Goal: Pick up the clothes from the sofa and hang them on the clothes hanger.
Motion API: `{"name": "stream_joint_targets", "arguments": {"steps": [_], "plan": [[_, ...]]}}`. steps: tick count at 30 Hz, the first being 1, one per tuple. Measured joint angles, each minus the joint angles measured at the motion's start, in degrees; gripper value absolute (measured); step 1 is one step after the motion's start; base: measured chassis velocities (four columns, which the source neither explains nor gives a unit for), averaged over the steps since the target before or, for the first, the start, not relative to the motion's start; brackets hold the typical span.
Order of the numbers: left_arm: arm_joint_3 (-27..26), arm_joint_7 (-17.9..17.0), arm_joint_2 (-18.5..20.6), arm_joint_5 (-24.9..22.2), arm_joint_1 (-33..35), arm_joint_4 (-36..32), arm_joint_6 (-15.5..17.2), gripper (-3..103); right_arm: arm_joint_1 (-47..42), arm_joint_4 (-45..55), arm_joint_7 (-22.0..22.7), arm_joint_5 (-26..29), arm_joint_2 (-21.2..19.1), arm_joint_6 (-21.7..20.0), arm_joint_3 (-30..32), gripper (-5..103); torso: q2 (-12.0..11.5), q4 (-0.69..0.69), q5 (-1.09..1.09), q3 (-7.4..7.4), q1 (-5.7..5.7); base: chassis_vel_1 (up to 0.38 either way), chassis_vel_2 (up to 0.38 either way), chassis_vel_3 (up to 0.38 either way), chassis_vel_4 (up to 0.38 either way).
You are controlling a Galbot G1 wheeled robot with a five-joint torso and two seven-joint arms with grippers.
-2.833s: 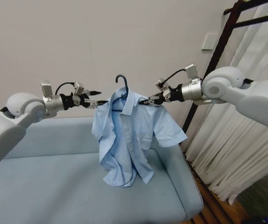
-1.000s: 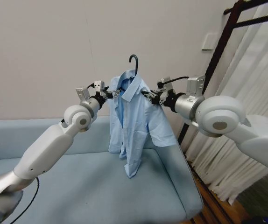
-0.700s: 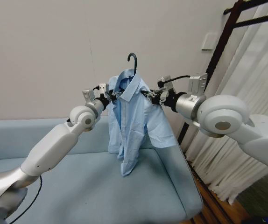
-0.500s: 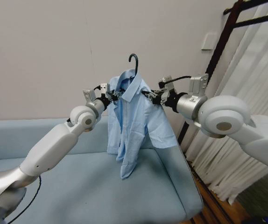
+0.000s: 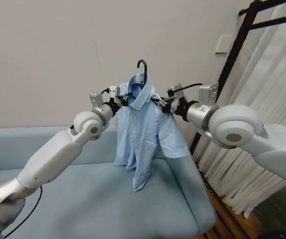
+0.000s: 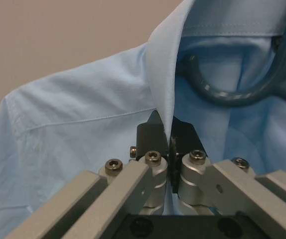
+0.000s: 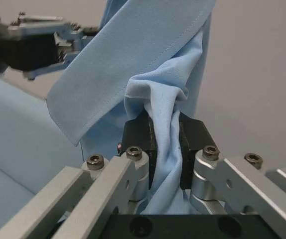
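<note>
While both my tools grip the light-blue shirt (image 5: 145, 129), the left tool (image 5: 125, 99) pinching its collar edge and the right tool (image 5: 157, 102) closed on bunched shoulder cloth, it hangs mid-frame above the sofa (image 5: 73, 199). Its shoulder line runs from tool to tool, with the hanger hook (image 5: 142, 67) upright between them. The dark clothes rack (image 5: 239, 40) stands at upper right, beyond my right tool, so that arm is nearer.

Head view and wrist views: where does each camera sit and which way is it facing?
Head view: on the robot's head, looking forward and down at the sofa; the left claw and right claw show, pinching the shirt.
Left wrist view: behind the left claw, facing the collar and hanger.
Right wrist view: behind the right claw, facing across to the left claw.
Shared: the shirt, in all three.
</note>
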Motion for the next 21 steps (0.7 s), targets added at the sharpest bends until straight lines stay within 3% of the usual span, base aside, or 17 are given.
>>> {"name": "stream_joint_targets", "arguments": {"steps": [6,14,19,21], "plan": [[1.5,-1.0,-1.2,0.0,-3.3,2.1,0.8,0,-0.4,2.6,0.0,0.1,-0.2,0.1,0.0,9,0.0,-0.01,0.0,0.0,0.0,0.0,0.0,0.0,0.0],[1.6,-1.5,0.7,2.5,3.1,-3.5,1.4,0,-0.6,0.9,-0.7,-0.4,0.0,0.0,0.1,9,0.0,0.01,-0.01,0.0,0.0,0.0,0.0,0.0,0.0],[1.4,-1.5,0.9,3.2,3.8,-4.2,2.5,-3,-0.2,0.3,-0.9,0.0,0.4,0.0,0.4,9,0.0,0.0,-0.01,0.0,0.0,0.0,0.0,0.0,0.0],[1.3,-1.6,0.9,3.5,3.9,-4.1,2.6,1,-0.1,0.2,-1.0,0.4,0.5,0.0,0.8,9,0.0,0.0,0.0,0.0,0.0,0.0,0.0,0.0,0.0]]}}
